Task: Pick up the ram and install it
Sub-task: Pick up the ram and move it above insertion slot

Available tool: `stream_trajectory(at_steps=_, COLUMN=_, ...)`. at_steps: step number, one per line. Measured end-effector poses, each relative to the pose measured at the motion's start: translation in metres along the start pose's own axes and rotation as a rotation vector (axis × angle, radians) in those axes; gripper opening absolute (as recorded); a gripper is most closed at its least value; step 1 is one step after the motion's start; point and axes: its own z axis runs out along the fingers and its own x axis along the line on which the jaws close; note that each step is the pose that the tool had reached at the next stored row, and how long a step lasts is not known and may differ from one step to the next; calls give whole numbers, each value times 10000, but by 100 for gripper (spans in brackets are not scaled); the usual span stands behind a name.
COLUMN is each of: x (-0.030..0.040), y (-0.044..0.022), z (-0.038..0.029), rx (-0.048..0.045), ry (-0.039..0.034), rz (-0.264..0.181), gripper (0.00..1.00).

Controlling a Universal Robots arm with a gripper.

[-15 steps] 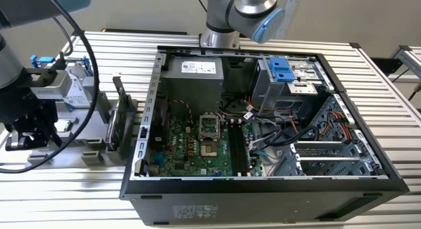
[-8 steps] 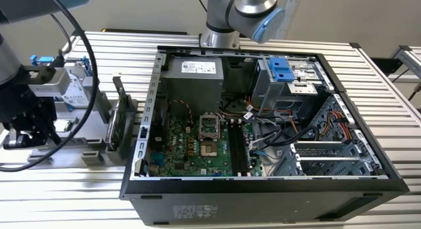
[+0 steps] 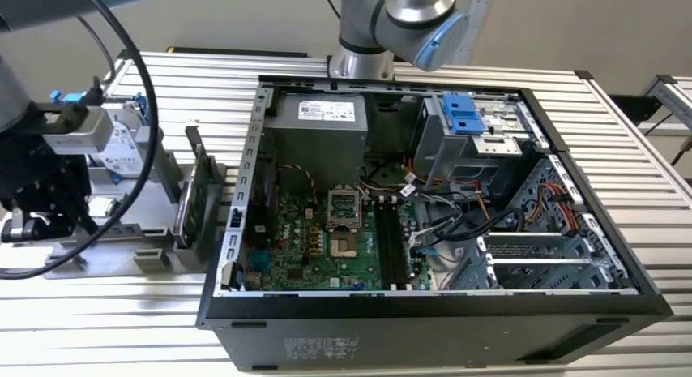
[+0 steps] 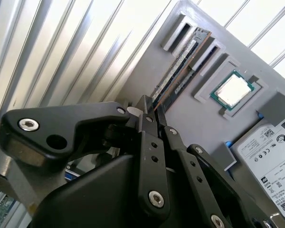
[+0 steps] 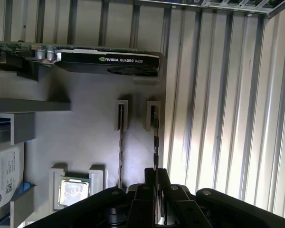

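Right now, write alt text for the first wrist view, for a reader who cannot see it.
The black pincer is closed on the ram, a thin stick standing on edge in a gray holder. A second stick stands beside it, apart; the holder also carries a processor chip and a graphics card, and rests on a slatted metal table.

The arm (image 3: 416, 16) is made of rounded silver-grey tube sections, with a pale blue cap over one joint. A thick black cable (image 3: 138, 101) runs in a long loop along its wrist end. The gripper (image 4: 152, 105) is matte black all over. It has a broad, smooth housing and flat, angular links pinned one over another, which narrow to slim, tapering jaws. Bright silver screw heads (image 4: 28, 124) and small round dark holes dot the links in both wrist views.
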Motion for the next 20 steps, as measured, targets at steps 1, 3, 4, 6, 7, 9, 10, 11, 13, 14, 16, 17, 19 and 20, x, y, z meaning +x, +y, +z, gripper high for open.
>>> stream_trajectory(at_steps=1, x=0, y=0, z=-7, rx=0, ry=0, rz=0, gripper=0)
stream_trajectory(at_steps=3, x=-1, y=1, z=-22, rx=1, ry=-1, rz=0, gripper=0)
stream_trajectory(at_steps=4, x=-1, y=1, z=-30, rx=1, ry=0, rz=0, gripper=0)
stream_trajectory(at_steps=6, x=-1, y=1, z=-43, rx=1, ry=-1, rz=0, gripper=0)
stream_trajectory(at_steps=7, x=-1, y=1, z=-51, rx=0, ry=0, rz=0, gripper=0)
stream_trajectory(at_steps=9, x=-2, y=1, z=-64, rx=0, ry=0, rz=0, gripper=0)
stream_trajectory(at_steps=10, x=-2, y=2, z=-72, rx=1, ry=-1, rz=0, gripper=0)
stream_trajectory(at_steps=11, x=-2, y=2, z=-78, rx=1, ry=-1, rz=0, gripper=0)
stream_trajectory(at_steps=13, x=-2, y=2, z=-90, rx=0, ry=0, rz=0, gripper=0)
stream_trajectory(at_steps=14, x=-3, y=2, z=-96, rx=-1, ry=0, rz=0, gripper=0)
stream_trajectory(at_steps=16, x=-3, y=3, z=-111, rx=0, ry=0, rz=0, gripper=0)
stream_trajectory(at_steps=17, x=-3, y=3, z=-118, rx=1, ry=-1, rz=0, gripper=0)
stream_trajectory(at_steps=19, x=-3, y=3, z=-132, rx=1, ry=-1, rz=0, gripper=0)
stream_trajectory(at_steps=20, x=-3, y=3, z=-137, rx=-1, ry=0, rz=0, gripper=0)
